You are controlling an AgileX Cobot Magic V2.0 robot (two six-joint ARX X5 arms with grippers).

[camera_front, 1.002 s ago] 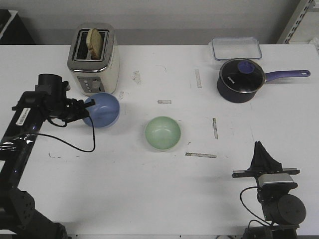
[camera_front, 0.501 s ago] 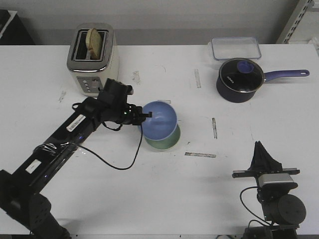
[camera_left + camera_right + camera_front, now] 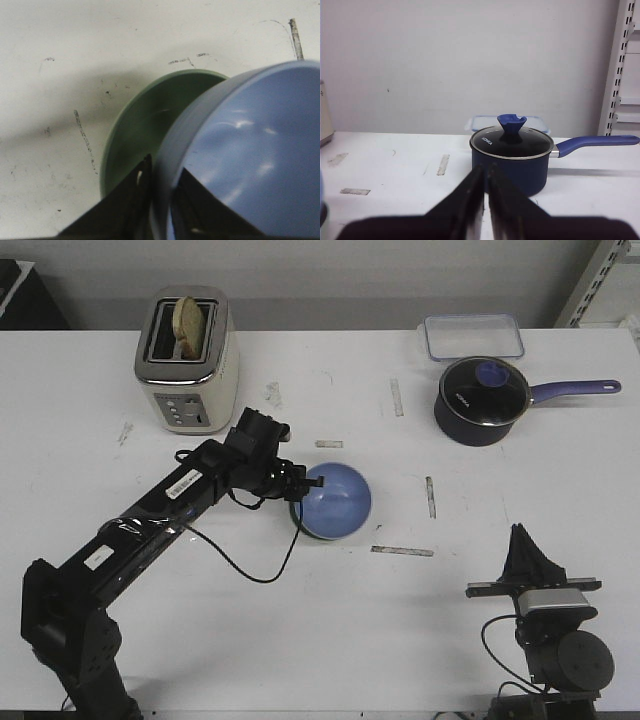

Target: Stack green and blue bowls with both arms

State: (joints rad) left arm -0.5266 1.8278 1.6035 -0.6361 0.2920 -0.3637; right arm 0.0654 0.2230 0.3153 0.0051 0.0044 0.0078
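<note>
High front view, two wrist close-ups

a white table, scuffed and marked with bits of tape, fills most of the frame. a plain grey wall runs along the top. white slotted shelving stands at the upper right.

You're looking at a lab bench staged as a kitchen: scuffed white table, toaster, saucepan, bare wall, metal shelving.
</note>
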